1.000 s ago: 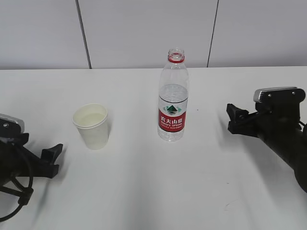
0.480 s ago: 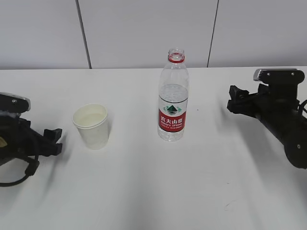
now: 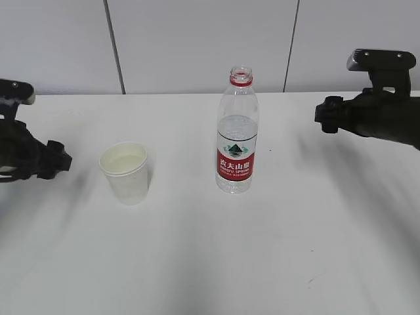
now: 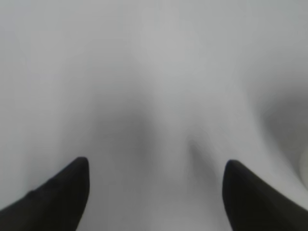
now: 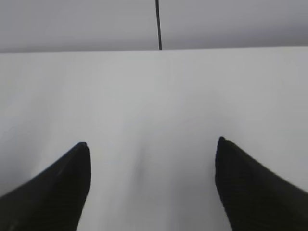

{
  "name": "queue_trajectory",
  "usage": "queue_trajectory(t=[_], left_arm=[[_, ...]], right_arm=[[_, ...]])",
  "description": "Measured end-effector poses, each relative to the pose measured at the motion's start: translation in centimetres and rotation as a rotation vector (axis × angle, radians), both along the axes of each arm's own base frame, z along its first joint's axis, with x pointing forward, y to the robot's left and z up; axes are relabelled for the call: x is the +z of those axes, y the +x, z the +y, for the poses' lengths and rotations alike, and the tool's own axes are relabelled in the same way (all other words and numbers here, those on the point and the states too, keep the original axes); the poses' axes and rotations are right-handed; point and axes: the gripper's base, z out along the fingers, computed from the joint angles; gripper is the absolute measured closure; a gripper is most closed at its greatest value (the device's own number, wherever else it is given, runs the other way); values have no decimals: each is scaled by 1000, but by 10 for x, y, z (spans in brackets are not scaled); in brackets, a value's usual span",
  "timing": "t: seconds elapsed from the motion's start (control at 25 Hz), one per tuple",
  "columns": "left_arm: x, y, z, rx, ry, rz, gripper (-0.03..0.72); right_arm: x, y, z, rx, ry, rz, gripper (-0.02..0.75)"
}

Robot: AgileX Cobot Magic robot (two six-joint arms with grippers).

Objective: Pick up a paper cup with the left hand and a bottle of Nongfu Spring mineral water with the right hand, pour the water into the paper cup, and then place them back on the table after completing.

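A white paper cup [image 3: 125,172] stands upright on the white table [image 3: 210,256], left of centre. An uncapped clear bottle [image 3: 237,131] with a red label stands upright to its right, water [image 3: 237,130] filling it to about two thirds. My left gripper [image 3: 59,159] hovers left of the cup, open and empty; in the left wrist view [image 4: 155,166] its jaws stand wide apart over blurred table. My right gripper [image 3: 323,119] hovers right of the bottle, raised, open and empty; its jaws [image 5: 151,147] are wide apart over bare table.
A grey panelled wall [image 3: 197,39] with dark seams runs behind the table's far edge. The same wall and one seam [image 5: 158,24] show in the right wrist view.
Both arms have risen from the table. The left gripper moved up and back at the left edge; the right gripper moved up and slightly right. Cup and bottle have not moved.
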Motion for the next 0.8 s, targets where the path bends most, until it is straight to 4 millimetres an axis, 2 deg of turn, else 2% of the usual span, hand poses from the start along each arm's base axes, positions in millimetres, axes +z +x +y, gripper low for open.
queue_trajectory(t=[0.32,0.48,0.8], left_arm=[[41,9,6,16,36,317,171],[58,10,6,16,48,433,178],[74,-1,7,15,69,639,179]], right_arm=[[9,-2,4,66,-32,437,144],[26,-1,3,100,-92,595,144],[58,-6,-5,109,-213,839,145]])
